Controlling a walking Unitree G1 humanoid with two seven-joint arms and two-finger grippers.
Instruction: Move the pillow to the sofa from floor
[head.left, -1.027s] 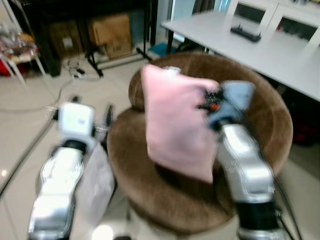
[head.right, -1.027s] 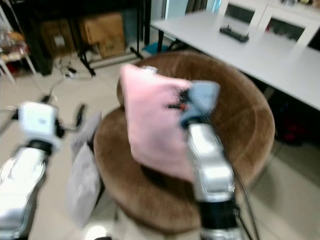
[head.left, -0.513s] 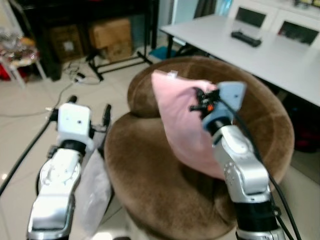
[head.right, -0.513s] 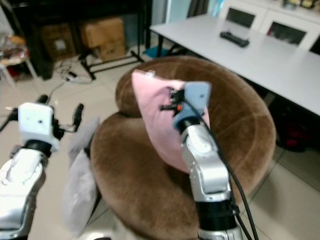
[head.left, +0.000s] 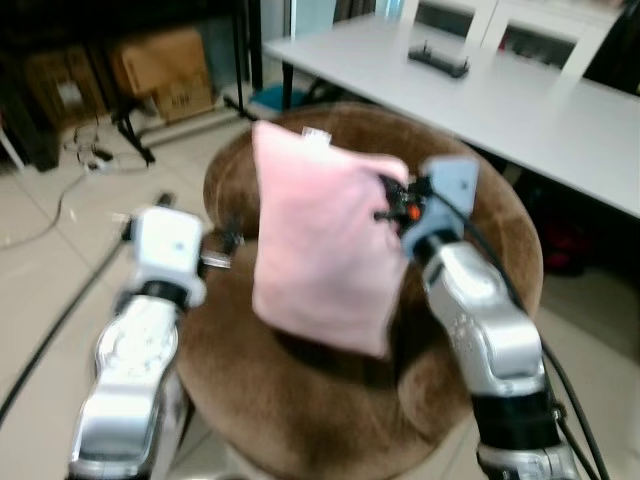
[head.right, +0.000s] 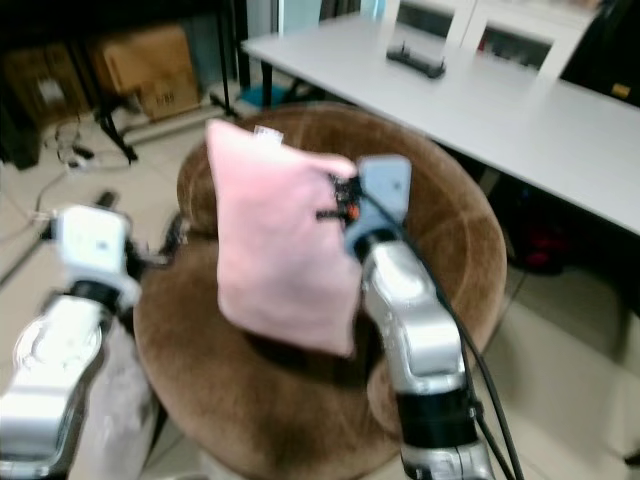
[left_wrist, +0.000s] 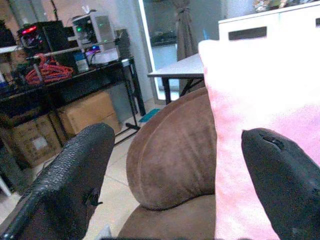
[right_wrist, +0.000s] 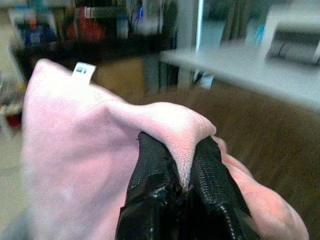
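Pink pillow (head.left: 320, 250) is up off the floor, hanging over the seat of the round brown sofa (head.left: 300, 400), its white tag at the top corner. It's held by one edge only: the right gripper (right_wrist: 182, 172) has both black fingers clamped on a bunched fold of fabric, so the rest droops down & swings free, lower corner just above the cushion. That pinch makes sense, as a soft pillow gives nothing firmer to grab. Left gripper (left_wrist: 170, 190) sits w/ fingers spread wide, nothing between them, beside the pillow's left side near the sofa edge, prob. standing by rather than helping; head views are a bit blurred, so contact w/ the sofa is hard to call. Behind the sofa, a white table (head.left: 520, 100); cardboard boxes (head.left: 160, 65) at back left. Carry looks nearly done; what's left is lowering & letting go.
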